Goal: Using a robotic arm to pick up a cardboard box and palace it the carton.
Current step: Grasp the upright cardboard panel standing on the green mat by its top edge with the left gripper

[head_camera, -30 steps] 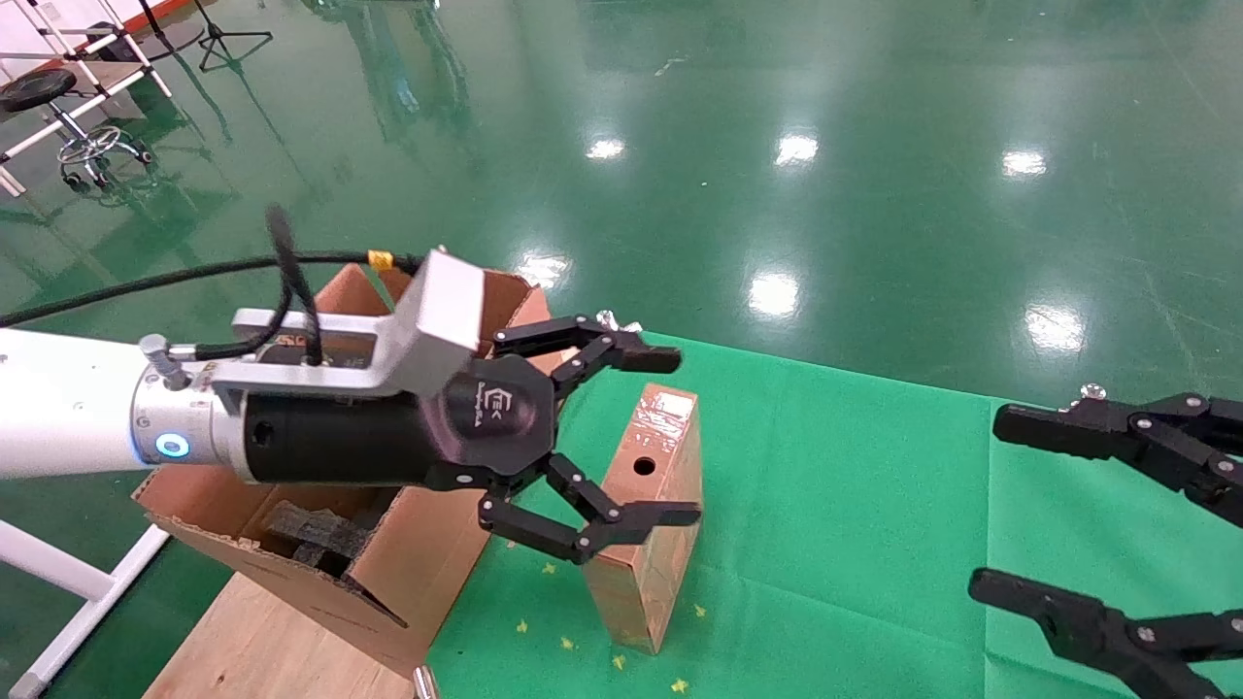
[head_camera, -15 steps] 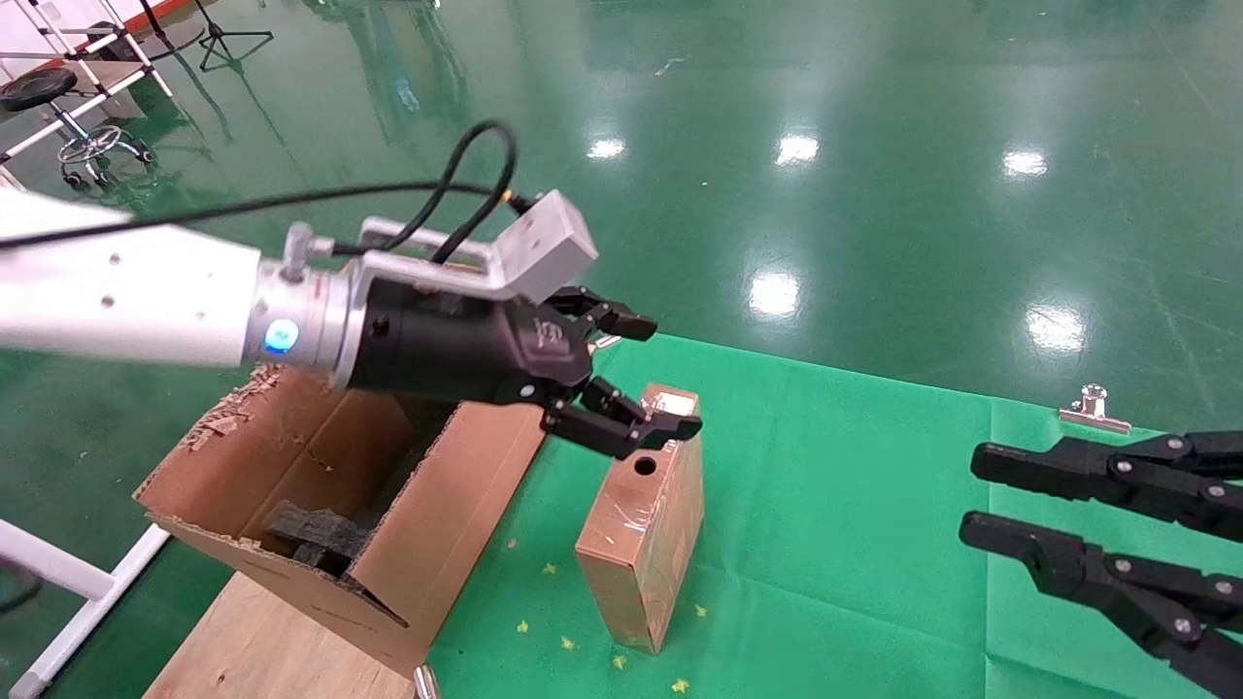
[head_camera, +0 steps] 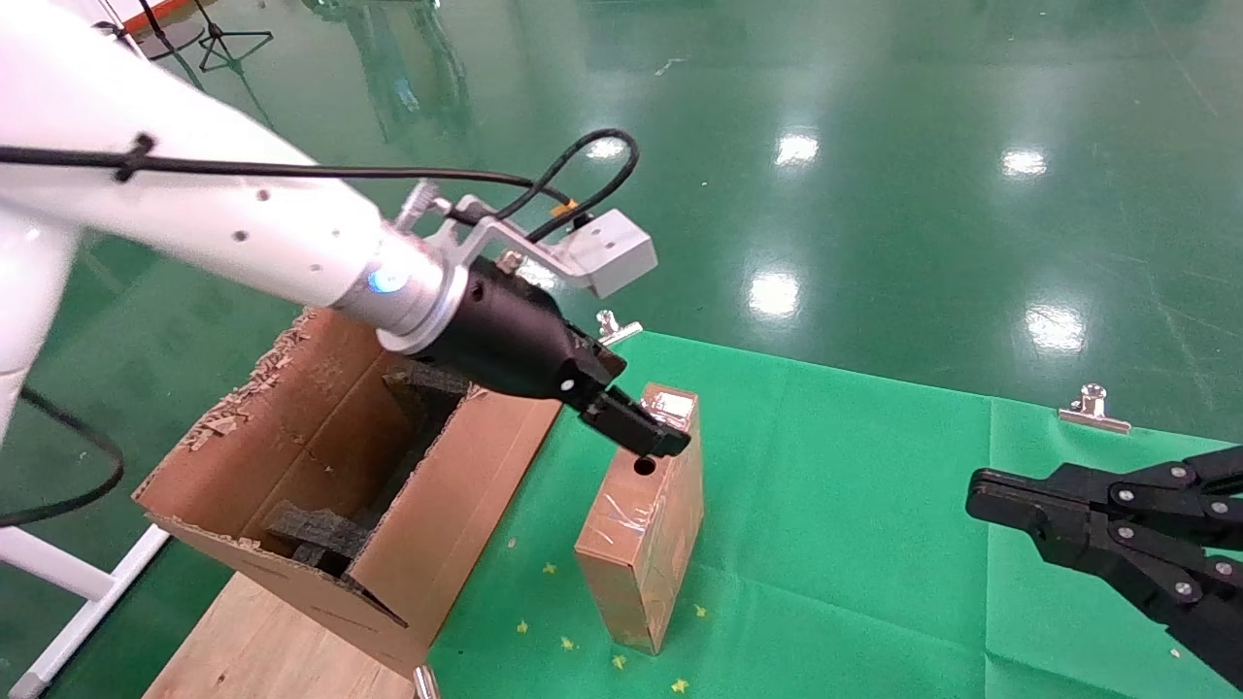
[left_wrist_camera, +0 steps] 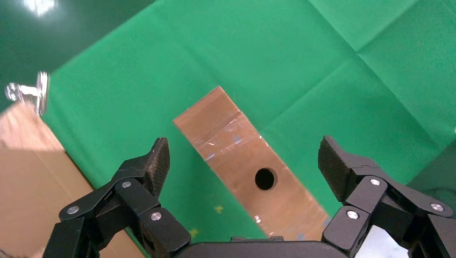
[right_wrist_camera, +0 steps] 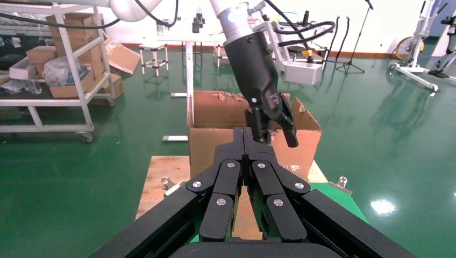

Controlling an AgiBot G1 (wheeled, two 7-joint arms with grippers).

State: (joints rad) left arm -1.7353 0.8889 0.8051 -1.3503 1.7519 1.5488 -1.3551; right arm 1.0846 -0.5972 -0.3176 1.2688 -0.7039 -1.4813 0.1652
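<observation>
The cardboard box (head_camera: 646, 529) stands upright on the green cloth, slim, brown and taped, with a round hole (head_camera: 644, 466) near its top. The robotic arm's black left gripper (head_camera: 653, 437) hangs just above the box's top end, tilted downward. In the left wrist view this gripper (left_wrist_camera: 243, 161) is open, its fingers (left_wrist_camera: 156, 164) spread wide on either side of the box (left_wrist_camera: 236, 150) below, not touching it. The carton (head_camera: 456, 505) with torn flaps and dark foam blocks (head_camera: 311, 534) stands just left of the box. My right gripper (head_camera: 979, 490) is shut and empty at the right edge.
The green cloth (head_camera: 855, 544) covers the table, held by metal clips (head_camera: 1094, 408) at its far edge. The carton rests on a wooden board (head_camera: 243, 641). A white frame leg (head_camera: 58, 621) runs by the lower left. Shelving (right_wrist_camera: 59, 70) stands beyond the carton.
The left arm lowered and the gripper turned and tipped down, moving from beside the box to just above its top. The right gripper's jaws closed from wide open to shut.
</observation>
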